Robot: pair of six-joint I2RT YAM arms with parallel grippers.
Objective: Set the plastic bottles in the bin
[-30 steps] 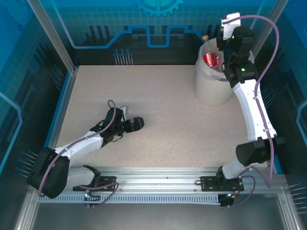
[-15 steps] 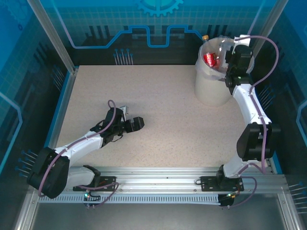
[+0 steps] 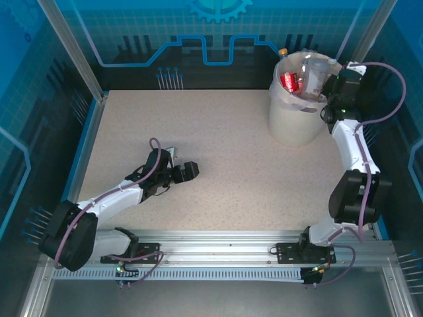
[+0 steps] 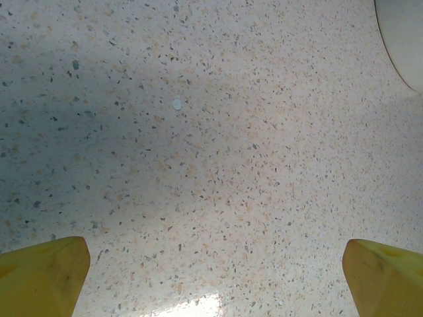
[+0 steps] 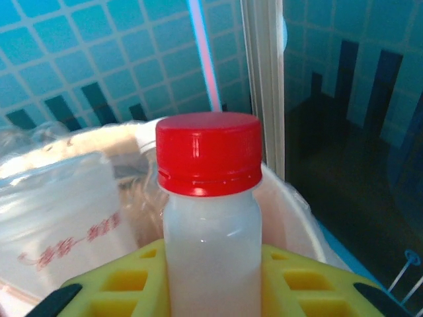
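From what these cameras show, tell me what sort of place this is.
Probably a robot test cell: two arms bolted to an aluminium rail, a speckled table walled by blue printed panels on metal posts, and a bin holding bottles.

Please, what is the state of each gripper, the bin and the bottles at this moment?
bin: upright, bottles inside.
left gripper: open, empty, above bare table.
right gripper: shut on red-capped bottle.
red-capped bottle: capped, gripped, at the rim of the bin.
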